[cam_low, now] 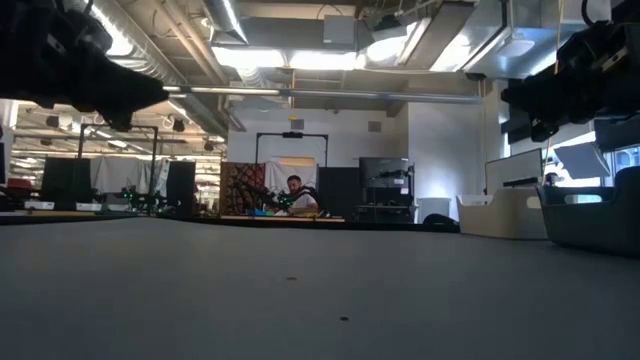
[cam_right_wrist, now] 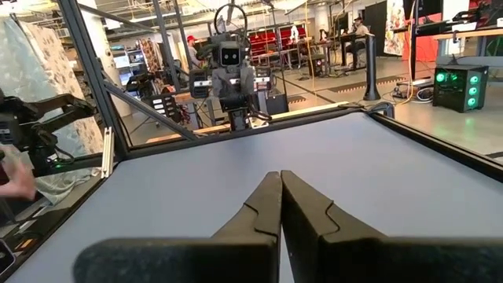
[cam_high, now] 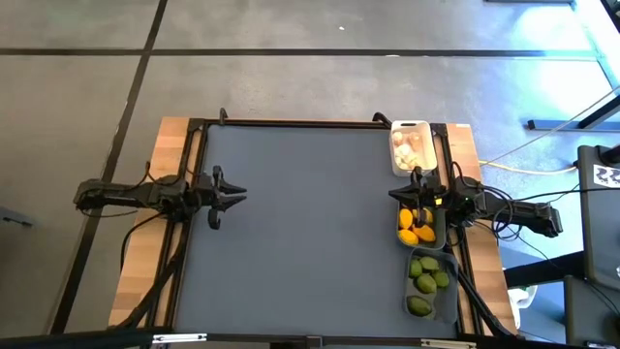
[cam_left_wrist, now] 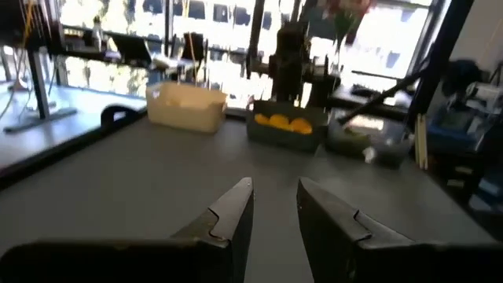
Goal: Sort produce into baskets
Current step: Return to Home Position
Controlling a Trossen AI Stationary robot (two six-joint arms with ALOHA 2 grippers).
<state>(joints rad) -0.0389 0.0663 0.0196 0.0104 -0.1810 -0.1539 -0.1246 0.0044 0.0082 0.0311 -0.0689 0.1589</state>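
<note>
Three rounded-corner plastic baskets stand end to end along the table's right edge, long axes in line with that edge. The white basket (cam_high: 410, 126) holds pale knobbly garlic bulbs (cam_high: 409, 150). The dark grey-green basket (cam_high: 442, 229) holds glossy yellow-orange lemons (cam_high: 415, 229). The translucent grey basket (cam_high: 450, 291) holds dull green avocados (cam_high: 426, 279). The right gripper (cam_high: 409, 199), fingers pressed together and empty, hangs over the dark basket's end nearest the white one. The left gripper (cam_high: 232, 197) hovers at the left edge, fingers parted, empty. The low view shows only basket walls, the high view their contents.
</note>
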